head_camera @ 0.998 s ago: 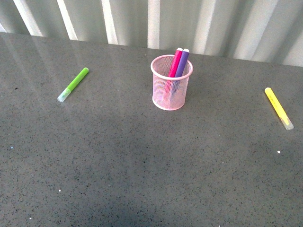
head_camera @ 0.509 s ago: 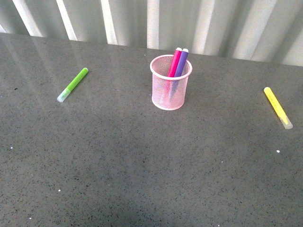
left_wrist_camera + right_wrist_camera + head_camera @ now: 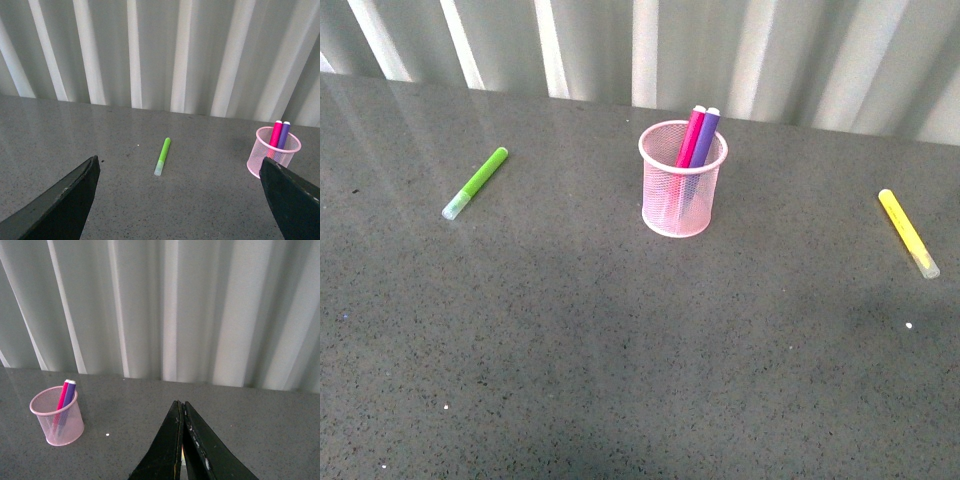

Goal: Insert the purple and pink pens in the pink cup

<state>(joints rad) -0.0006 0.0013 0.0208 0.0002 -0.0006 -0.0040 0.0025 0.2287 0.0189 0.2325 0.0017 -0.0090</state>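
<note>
Both task pens are standing inside the pink cup (image 3: 683,180), which is sitting upright near the middle of the bench (image 3: 620,350) toward its far edge. The pink pen (image 3: 691,136) and the purple pen (image 3: 705,137) are leaning side by side against the far rim, their ends poking out above it. Judging from this, the inserting step is looking finished, and nothing is calling for another grasp; the sensible next move would be for both arms to be resting clear of the cup so it is not getting knocked.

The lime-green marker (image 3: 476,182) is lying flat well off to the left of the cup, and the yellow marker (image 3: 908,232) is lying well off to the right; neither belongs in the cup.

The left tool (image 3: 180,200) is showing its two dark fingers spread wide apart, released and holding nothing. The right tool (image 3: 182,440) is showing its fingers pressed together, clenched; nothing is visibly caught between them.

Neither arm is appearing in the front view. The lower parts of the pens are only dimly showing through the mesh, so how they are resting on the cup's base is hard to make out. The finger bases of both tools are cut off by the wrist pictures' edges.
</note>
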